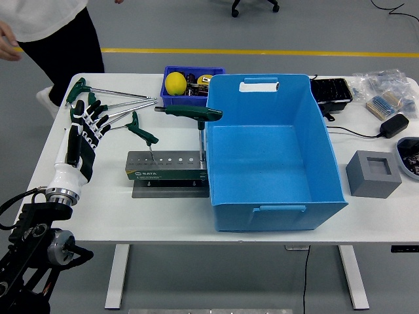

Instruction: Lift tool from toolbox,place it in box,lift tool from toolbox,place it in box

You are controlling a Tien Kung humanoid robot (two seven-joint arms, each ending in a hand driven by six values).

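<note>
A grey tool stand (167, 167) labelled in green sits on the table left of the big blue box (272, 154). Two green T-handle wrenches stand in it: a small one (143, 133) at its left end and a large one (194, 112) at its right end, next to the box's wall. Several more green-handled wrenches (108, 101) lie loose on the table behind the stand. My left hand (87, 127) hovers over the table's left side, left of the stand, fingers spread and holding nothing. The blue box looks empty inside.
A small dark blue bin (171, 74) holding a yellow ball (175, 84) stands behind the stand. A grey block (373, 173), a black adapter (393, 125) with cable, a black tray (331, 91) and bagged parts (385, 88) lie at right. A person (49, 29) stands at the far left.
</note>
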